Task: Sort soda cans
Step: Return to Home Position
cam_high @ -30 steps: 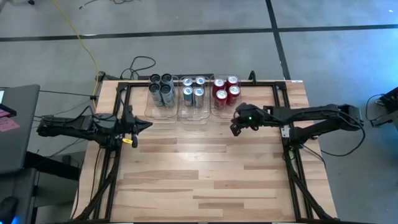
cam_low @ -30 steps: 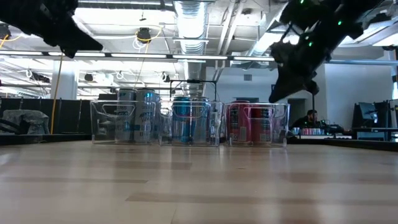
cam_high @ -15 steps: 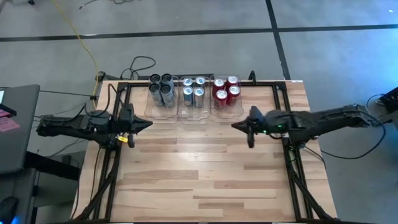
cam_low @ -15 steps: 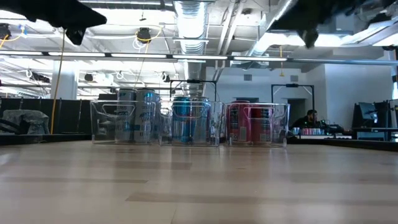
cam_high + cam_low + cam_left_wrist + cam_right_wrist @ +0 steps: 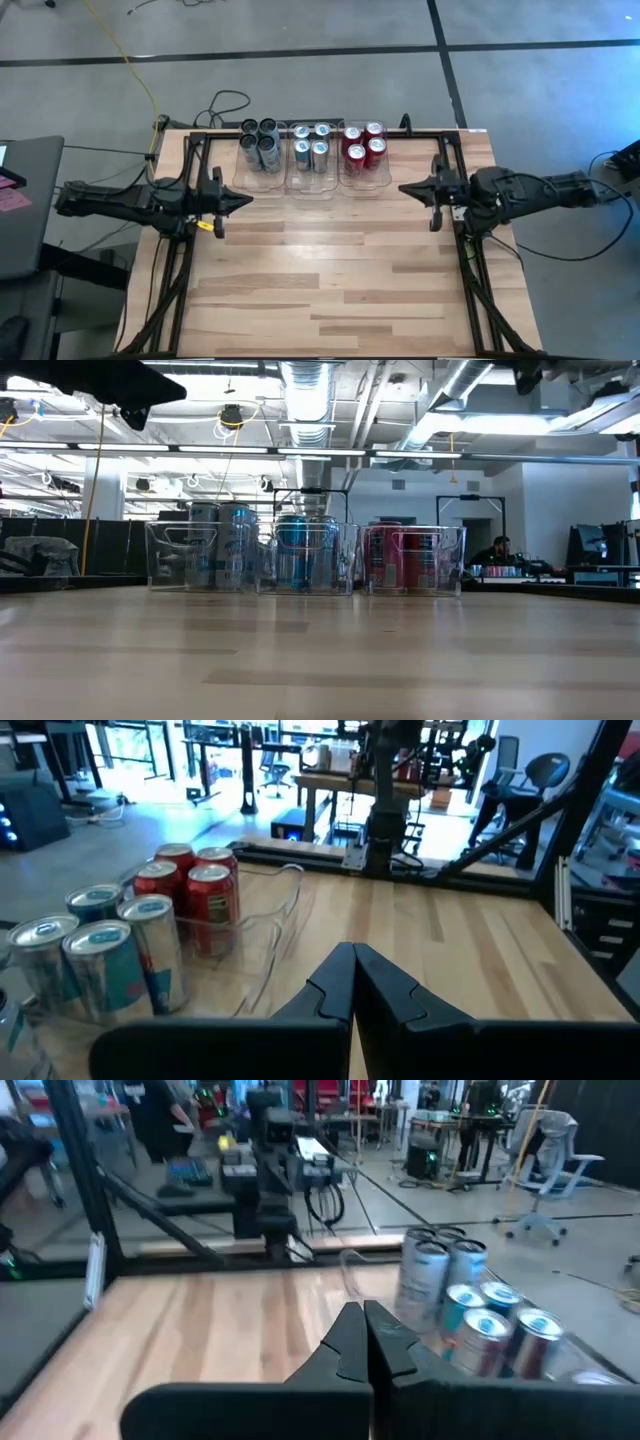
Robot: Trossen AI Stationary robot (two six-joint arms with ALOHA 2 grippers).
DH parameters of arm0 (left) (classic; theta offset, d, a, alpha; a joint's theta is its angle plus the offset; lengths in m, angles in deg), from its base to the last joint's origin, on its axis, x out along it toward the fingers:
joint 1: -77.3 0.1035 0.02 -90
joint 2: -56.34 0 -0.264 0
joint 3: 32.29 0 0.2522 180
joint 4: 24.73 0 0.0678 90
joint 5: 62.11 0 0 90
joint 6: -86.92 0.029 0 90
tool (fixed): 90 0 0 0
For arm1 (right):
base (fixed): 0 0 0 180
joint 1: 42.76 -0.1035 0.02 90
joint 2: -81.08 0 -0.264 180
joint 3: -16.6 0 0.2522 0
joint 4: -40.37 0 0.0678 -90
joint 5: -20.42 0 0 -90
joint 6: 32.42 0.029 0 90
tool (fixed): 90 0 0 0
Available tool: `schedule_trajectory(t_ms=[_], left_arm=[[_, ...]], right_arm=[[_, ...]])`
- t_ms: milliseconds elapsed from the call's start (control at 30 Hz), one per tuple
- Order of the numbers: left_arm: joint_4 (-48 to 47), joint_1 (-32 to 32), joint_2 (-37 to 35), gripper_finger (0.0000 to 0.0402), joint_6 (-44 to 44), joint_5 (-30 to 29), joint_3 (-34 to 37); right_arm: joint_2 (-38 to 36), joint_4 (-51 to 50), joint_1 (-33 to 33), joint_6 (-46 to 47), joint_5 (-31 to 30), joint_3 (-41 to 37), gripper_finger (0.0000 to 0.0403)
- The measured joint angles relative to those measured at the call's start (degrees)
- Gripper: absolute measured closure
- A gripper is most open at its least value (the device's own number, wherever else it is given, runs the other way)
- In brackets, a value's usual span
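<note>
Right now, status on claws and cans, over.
Left claw shut, empty, over left side. Right claw shut, empty, over right side. Cans sorted by colour in three bins, far edge. Nothing in the way.

**Wood, clear plastic and bright metal**

The table is laid in pale wood planks, finished smooth with a faint sheen. The bins are formed of clear, glossy plastic. The soda cans are made of metal, with shiny silver tops and glossy sides. The left gripper and right gripper are finished dark and matt.
</note>
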Motion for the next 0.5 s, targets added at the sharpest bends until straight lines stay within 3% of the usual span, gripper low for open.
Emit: schedule_trajectory(t_ms=[167, 500], left_arm=[[0.71, 0.0, 0.16, 0.0401, 0.02, 0.19, 1.93], [7.76, 4.04, 0.18, 0.0401, 0.46, 2.01, 7.04]], right_arm=[[-3.28, -0.53, 1.81, -2.62, 0.57, -2.36, 0.0403], [-6.24, 15.73, 7.61, -3.33, 12.48, -15.46, 0.0403]])
